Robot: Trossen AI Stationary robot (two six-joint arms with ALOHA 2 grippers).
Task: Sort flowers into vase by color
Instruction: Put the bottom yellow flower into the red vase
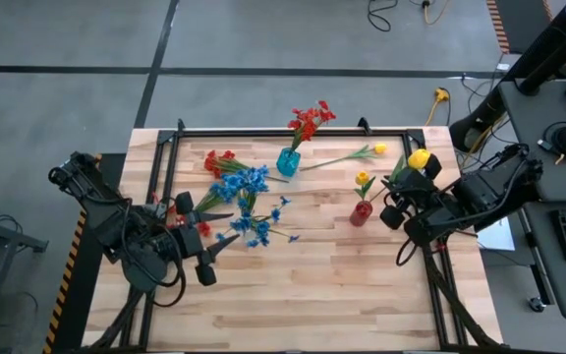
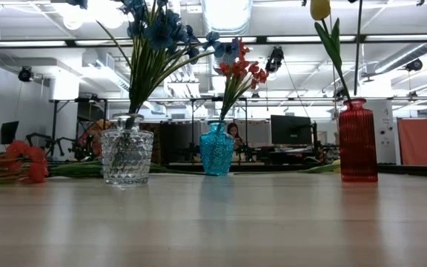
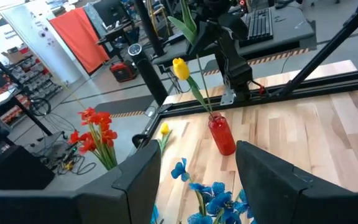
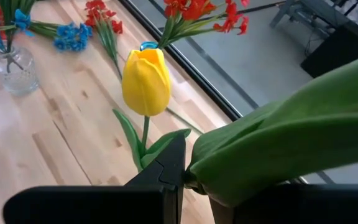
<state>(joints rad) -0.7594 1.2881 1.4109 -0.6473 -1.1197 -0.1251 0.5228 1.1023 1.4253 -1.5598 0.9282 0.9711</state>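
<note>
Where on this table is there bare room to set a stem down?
The near half of the table, below the clear vase and red vase, is bare. The strip between those vases is open too. It is crowded around the blue flowers and teal vase.

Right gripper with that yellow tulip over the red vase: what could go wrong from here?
1. The right gripper is shut on the yellow tulip's leaf and stem; the leaf could slip or tear.
2. The red vase is narrow, tall, and already holds a tulip; a missed insertion might tip it.
3. The left gripper hangs open beside the blue flowers in the clear vase; a move there could snag them.
</note>
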